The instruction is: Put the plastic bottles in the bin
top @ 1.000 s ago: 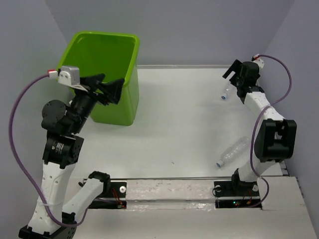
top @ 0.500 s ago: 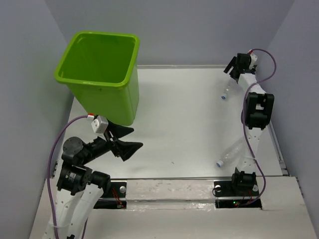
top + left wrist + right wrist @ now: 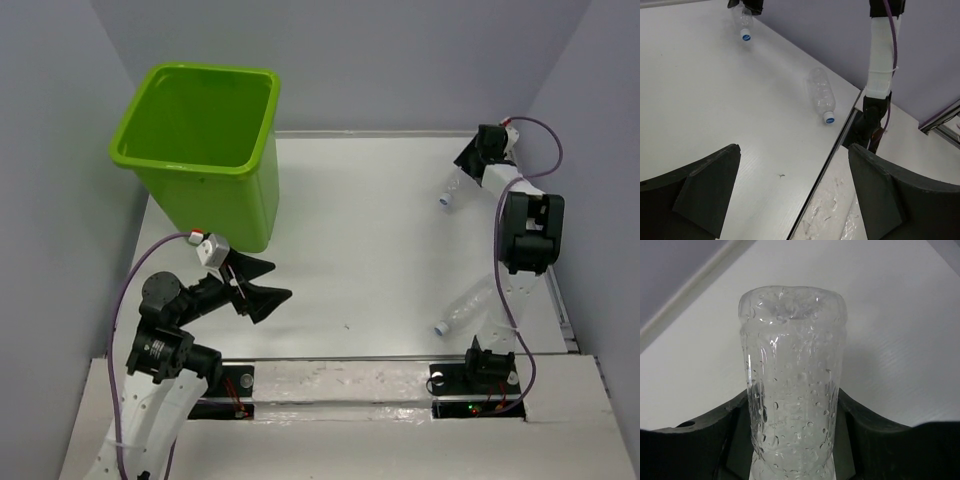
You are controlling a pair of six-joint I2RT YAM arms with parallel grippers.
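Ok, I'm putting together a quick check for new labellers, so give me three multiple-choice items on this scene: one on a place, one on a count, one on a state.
1. Where does the bin stand?
A. near right corner
B. far left of the table
C. between the arms' bases

2. How many bottles show?
A. two
B. four
C. none

3. How is the left gripper?
A. shut on a bottle
B. shut on the bin's rim
C. open, empty

Answers: B, the top view has it at the far left. A, a far bottle and a near bottle, both on the right side. C, its fingers stand wide apart with only table between them.
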